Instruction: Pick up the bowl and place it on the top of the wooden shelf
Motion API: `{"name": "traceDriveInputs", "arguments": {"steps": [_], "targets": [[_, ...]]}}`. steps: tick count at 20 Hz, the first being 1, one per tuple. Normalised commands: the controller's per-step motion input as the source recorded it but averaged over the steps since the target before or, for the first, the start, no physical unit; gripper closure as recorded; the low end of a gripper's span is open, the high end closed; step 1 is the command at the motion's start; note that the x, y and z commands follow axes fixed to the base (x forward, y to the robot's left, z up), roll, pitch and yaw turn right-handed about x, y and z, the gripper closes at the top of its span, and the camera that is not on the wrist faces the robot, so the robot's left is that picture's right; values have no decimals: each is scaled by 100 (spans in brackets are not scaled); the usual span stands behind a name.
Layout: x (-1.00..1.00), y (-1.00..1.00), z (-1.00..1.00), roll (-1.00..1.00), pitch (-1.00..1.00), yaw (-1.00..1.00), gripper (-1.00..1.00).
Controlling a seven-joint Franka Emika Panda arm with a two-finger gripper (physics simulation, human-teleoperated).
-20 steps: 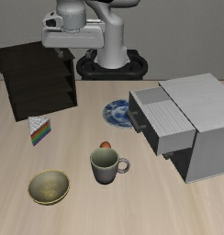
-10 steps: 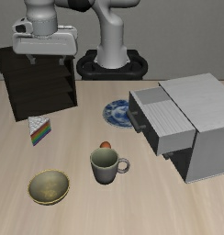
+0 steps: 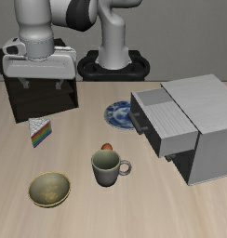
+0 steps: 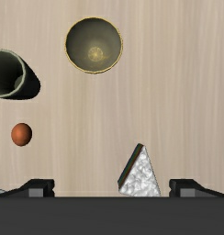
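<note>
The olive-yellow bowl point(image 3: 50, 190) rests upright on the table near the front, toward the exterior view's left. In the wrist view the bowl point(image 4: 94, 44) lies well beyond my fingertips. My gripper point(image 3: 40, 86) hangs open and empty over the dark wooden shelf point(image 3: 15, 95) at the back left of the exterior view, hiding much of its top. The wrist view has my gripper point(image 4: 114, 188) with fingers spread wide above the light wooden table. Nothing is between the fingers.
A grey-green mug point(image 3: 109, 168) and a small red ball point(image 3: 107, 147) sit mid-table. A wedge with rainbow stripes point(image 3: 39, 132) lies just in front of the shelf. A blue patterned plate point(image 3: 118, 113) and a grey cabinet point(image 3: 204, 121) with its drawer pulled out occupy the right.
My arm has swung toward the exterior view's left and come down and forward, from above the shelf's back to over its front. The table's objects have not moved.
</note>
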Motion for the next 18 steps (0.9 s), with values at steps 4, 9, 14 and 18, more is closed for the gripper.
{"name": "traceDriveInputs", "arguments": {"steps": [4,9,14,18], "targets": [[100,0,0,0,0,0,-100],[100,0,0,0,0,0,-100],[100,0,0,0,0,0,-100],[50,0,0,0,0,0,-100]]}}
